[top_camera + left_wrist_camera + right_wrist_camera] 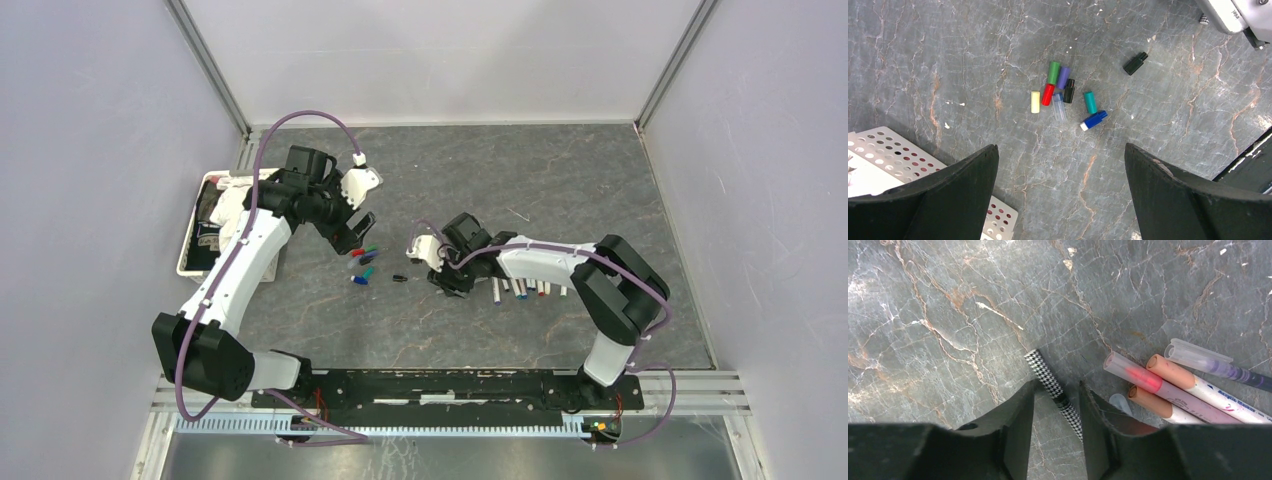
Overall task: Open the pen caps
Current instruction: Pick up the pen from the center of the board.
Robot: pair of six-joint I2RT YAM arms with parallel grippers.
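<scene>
One pen [1208, 387] with "Acrylic" lettering

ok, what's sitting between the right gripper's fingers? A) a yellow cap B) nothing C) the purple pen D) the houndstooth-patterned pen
D: the right wrist view shows the houndstooth-patterned pen between the fingers of the right gripper; the other pens lie off to the side.

Robot lab cell; plain white panel walls [90, 150] w/ alu. posts [210, 70]; grey stone-look tabletop [560, 180]; mounting rail [440, 385] at front.
</scene>
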